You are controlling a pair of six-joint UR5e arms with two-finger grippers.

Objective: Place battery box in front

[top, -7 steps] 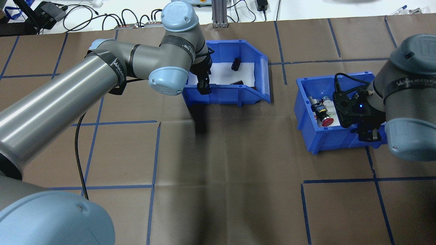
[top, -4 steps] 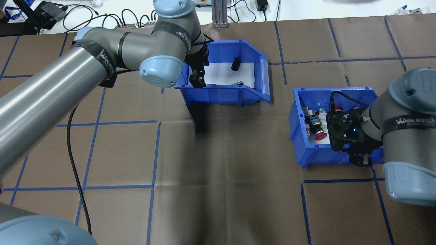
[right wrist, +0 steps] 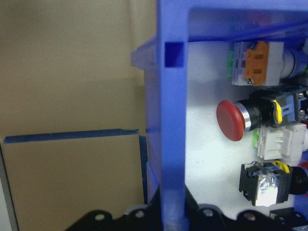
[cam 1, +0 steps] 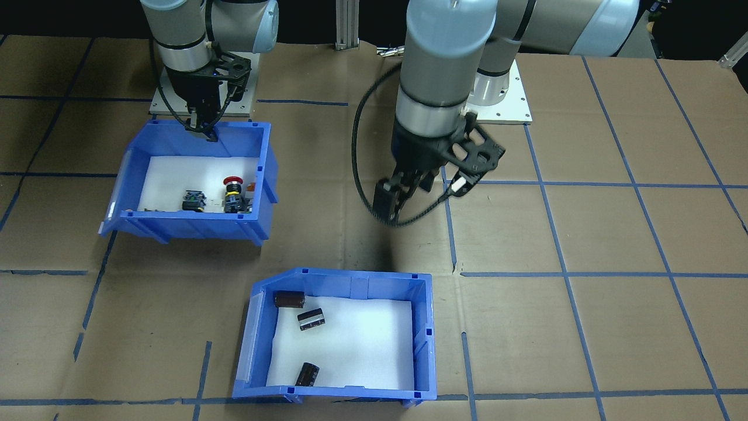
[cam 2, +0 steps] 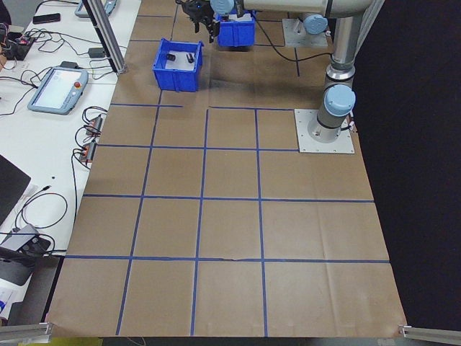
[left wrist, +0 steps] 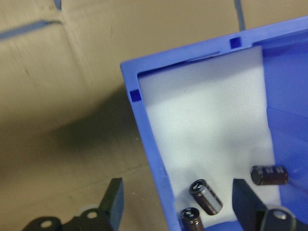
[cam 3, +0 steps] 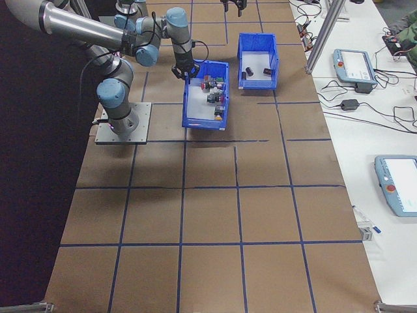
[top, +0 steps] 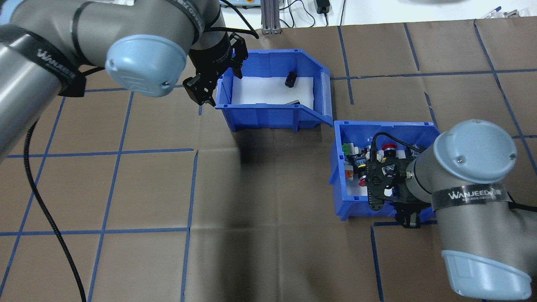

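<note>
Lower centre of the front view: battery box (cam 1: pixel 423 345). Left gripper (cam 1: pixel 390 204) hangs above, spread, empty. Right gripper (cam 1: pixel 201 130) pinches the switch bin (cam 1: pixel 260 175) wall.

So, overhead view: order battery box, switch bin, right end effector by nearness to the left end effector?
1. battery box, right beside it, far side.
2. switch bin, to the right.
3. right end effector, at that bin's near wall.

The battery box (top: pixel 272 113) sits on the bench (top: pixel 268 235), farther from the robot; the switch bin (top: pixel 342 197) is nearer, to its right.
</note>
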